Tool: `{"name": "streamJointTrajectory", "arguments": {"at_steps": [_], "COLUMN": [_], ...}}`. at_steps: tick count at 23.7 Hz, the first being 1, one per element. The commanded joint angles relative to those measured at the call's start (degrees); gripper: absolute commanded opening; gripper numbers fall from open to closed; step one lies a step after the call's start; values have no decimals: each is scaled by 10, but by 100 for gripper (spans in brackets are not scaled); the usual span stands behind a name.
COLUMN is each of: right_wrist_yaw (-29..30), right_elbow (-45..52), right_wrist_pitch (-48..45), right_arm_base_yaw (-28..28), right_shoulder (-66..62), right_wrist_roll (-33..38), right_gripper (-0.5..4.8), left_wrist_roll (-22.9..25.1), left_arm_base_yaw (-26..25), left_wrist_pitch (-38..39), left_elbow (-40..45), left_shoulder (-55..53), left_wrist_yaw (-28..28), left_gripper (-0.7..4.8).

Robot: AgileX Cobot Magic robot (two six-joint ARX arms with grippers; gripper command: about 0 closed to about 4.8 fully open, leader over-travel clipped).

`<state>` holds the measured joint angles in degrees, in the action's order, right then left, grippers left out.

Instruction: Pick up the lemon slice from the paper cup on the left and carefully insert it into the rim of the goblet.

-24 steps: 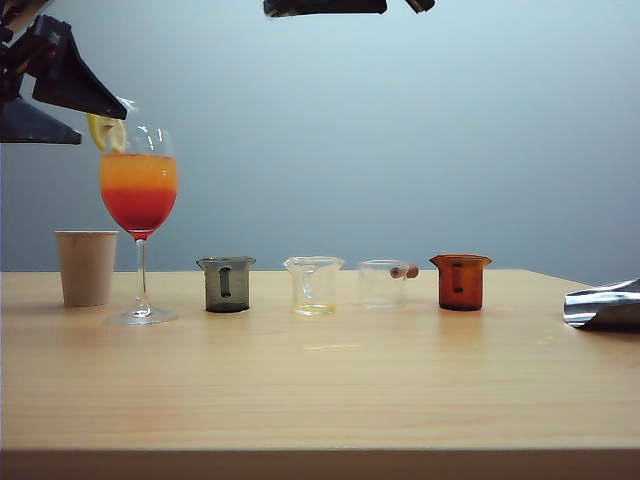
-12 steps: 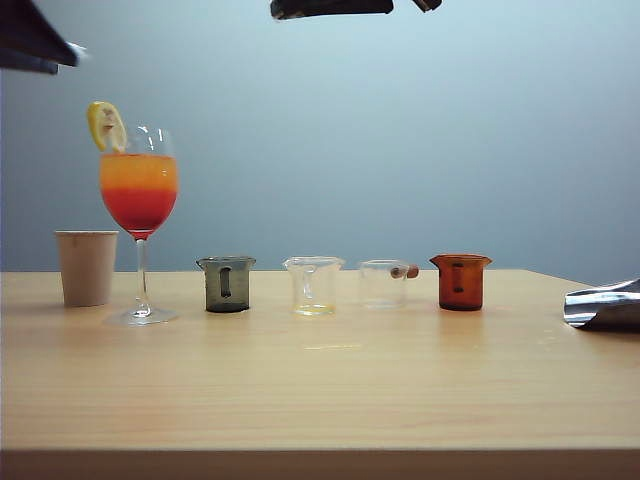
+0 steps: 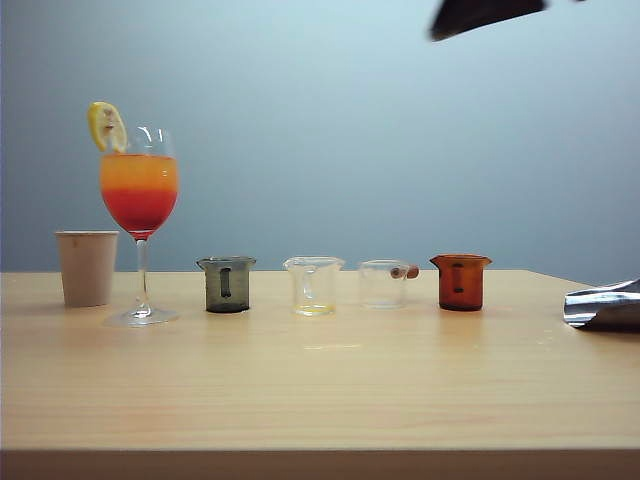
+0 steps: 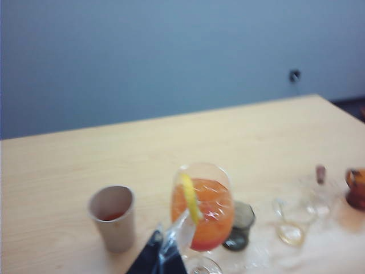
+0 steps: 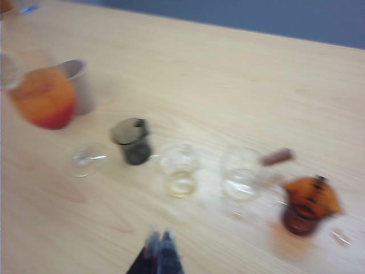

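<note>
Both claws are raised clear of the desk (image 3: 320, 390). Seen in its wrist view, the left claw (image 4: 162, 257) is closed, its dark tips drawn together with nothing between them, above the near side of the goblet (image 4: 202, 214). The right claw (image 5: 159, 251) appears pinched together and empty as well, though that view is blurred and the reading is offered with some reserve; it hangs over the near edge of the row of small beakers. In the exterior view only a dark part of an arm is seen at the top right.

The lemon slice (image 3: 106, 126) is seated on the left side of the goblet's rim, standing on edge and tilted slightly outward, apart from the paper cup (image 3: 86, 267), which stands just left of the goblet's foot. The insertion is judged to be done.

The slice is judged light, soft and wet, so it would slip or tear under a hard pinch. If it is to be reseated, it is best taken across its flat faces near the rind, away from the part that straddles the glass. The goblet is tall, thin-walled, full and top-heavy on a narrow stem. Any sideways push at the rim could tip it, so it is best steadied low on the stem or foot.
</note>
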<state>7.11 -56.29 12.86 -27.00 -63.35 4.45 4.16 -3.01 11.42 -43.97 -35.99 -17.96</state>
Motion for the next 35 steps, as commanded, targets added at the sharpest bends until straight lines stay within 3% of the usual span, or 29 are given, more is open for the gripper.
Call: {"name": "streamJointTrajectory", "arguments": {"at_steps": [1,8,9,14,21,26,35], "right_wrist_yaw": [16,0,-13,-63,-86,-104,-105], "right_elbow": [56,184,207,265,437,457,461], "right_wrist_pitch": [3,8,6,-13,-168,-143,-125], "right_arm_base_yaw": [71,173,187,191,191,190,191], "right_shoulder": [70,242,278,333,347,347,363], "right_wrist_roll": [2,52,61,59,60,59,59], "right_gripper": [-6,-6,-6,-6,-6,9,9], "left_wrist_roll": [-33,-77,-79,-81,-101,-151,-151], "left_arm_base_yaw": [0,0,0,0,0,0,0], "left_wrist_pitch": [25,26,28,2,-105,-115,-98], "left_elbow": [16,120,139,192,351,406,412], "left_shoulder": [63,185,201,217,217,217,217], "left_wrist_yaw": [62,69,92,138,167,167,167], "left_gripper": [-5,-5,-5,-5,-5,-5,-3]}}
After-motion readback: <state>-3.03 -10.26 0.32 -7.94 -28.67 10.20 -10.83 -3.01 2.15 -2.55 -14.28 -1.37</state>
